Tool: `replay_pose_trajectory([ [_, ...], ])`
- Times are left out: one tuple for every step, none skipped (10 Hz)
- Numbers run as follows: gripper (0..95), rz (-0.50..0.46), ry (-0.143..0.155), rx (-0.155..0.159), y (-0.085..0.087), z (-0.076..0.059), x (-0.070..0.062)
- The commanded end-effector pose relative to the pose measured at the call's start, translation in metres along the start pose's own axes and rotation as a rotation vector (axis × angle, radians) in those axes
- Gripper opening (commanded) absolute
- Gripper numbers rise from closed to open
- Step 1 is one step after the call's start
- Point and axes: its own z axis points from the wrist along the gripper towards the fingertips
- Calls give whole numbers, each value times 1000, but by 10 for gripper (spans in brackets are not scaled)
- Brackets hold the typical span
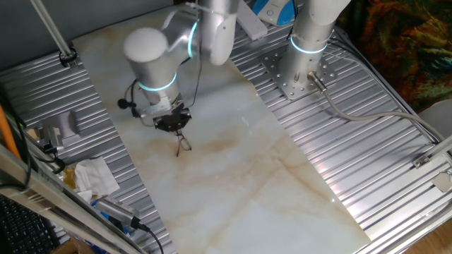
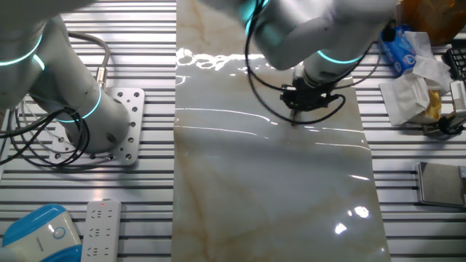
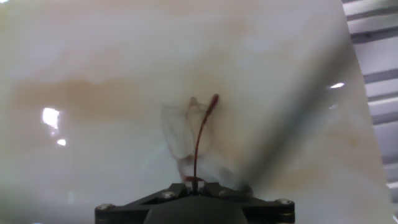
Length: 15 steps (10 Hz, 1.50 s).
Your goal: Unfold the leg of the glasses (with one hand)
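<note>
The glasses [image 3: 189, 134] have a thin reddish-brown wire frame and clear lenses. In the hand view they hang just below my gripper [image 3: 195, 182], above the marble table top. One slim wire arm [image 3: 202, 134] runs from the jaws up to its curved tip. The jaws stand closed on the near end of that arm. In one fixed view the gripper [image 1: 176, 130] is over the left middle of the marble slab, with the glasses [image 1: 183, 142] dangling under it. In the other fixed view the gripper [image 2: 295, 116] shows; the glasses are too small to make out there.
A marble slab [image 1: 233, 176] covers the middle of the ribbed metal table. A second arm's base [image 1: 300, 67] stands at the back right. Crumpled tissue [image 1: 95, 176] and cables lie at the left edge. A power strip and a blue device [image 2: 44, 229] lie near the other view's bottom left.
</note>
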Motion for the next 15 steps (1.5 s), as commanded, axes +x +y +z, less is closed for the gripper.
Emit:
replay_pose_trajectory([
  [0, 2, -13, -31, -3, 4, 4],
  [0, 5, -13, -21, -3, 4, 4],
  [0, 7, 19, -3, -3, 3, 4],
  [0, 19, 17, -13, -2, 2, 3],
  [0, 21, 20, -12, -2, 2, 3],
  [0, 27, 33, -11, -2, 2, 3],
  [0, 34, 57, -19, -1, 1, 3],
  [0, 48, 31, -19, -1, -1, 3],
  [0, 57, 28, -15, -1, -1, 2],
  [0, 73, 30, -22, -1, -1, 2],
  [0, 80, 31, -20, -2, -1, 2],
  [0, 87, 38, -28, -3, -2, 1],
  [0, 112, 38, -44, -4, -4, -1],
  [0, 124, 23, -36, -4, -7, -1],
  [0, 133, 24, -36, -3, -9, -2],
])
